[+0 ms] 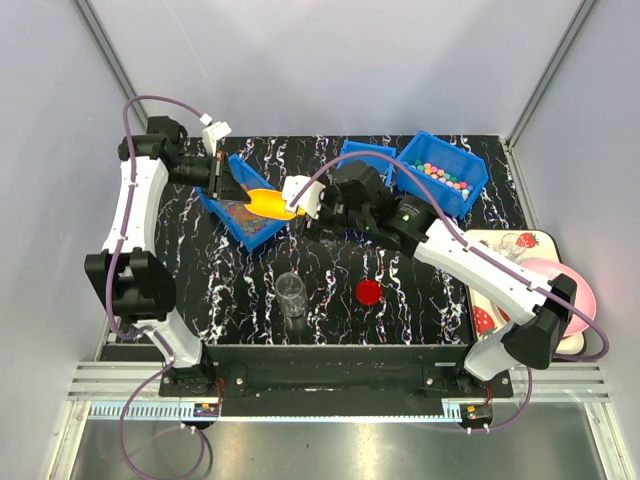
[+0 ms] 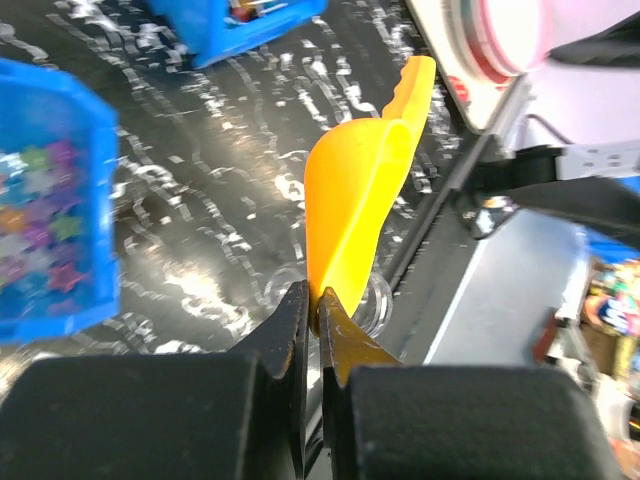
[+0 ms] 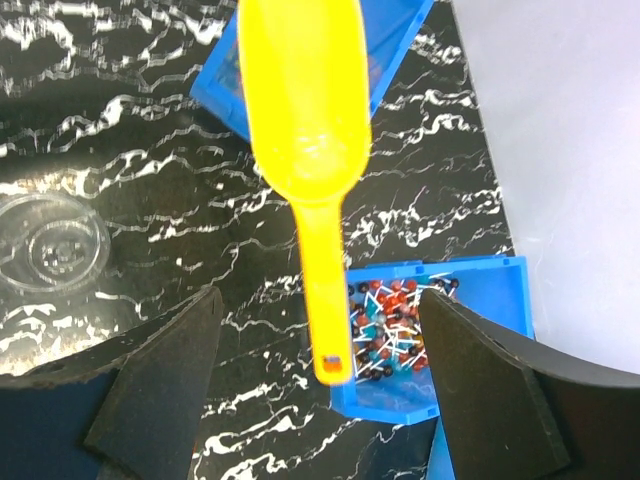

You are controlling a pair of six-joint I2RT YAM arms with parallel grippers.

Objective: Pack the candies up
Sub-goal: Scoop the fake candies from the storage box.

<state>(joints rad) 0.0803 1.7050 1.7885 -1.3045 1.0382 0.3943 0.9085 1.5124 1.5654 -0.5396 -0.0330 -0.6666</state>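
The left end effector (image 2: 314, 305) is clamped almost closed on the scoop (image 2: 355, 190) rim. The right end effector (image 3: 318, 300) gapes wide, with the scoop's handle between its fingers and touching neither. Candies (image 1: 441, 175) lie in blue bins (image 1: 468, 197) along the bench (image 1: 330, 325) far edge.

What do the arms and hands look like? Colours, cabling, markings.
Both alike: left arm and right arm have white shells and black joint housings. A purple cable loops along each. The left hand and right hand have matte black, wedge-shaped fingers. No markings legible.
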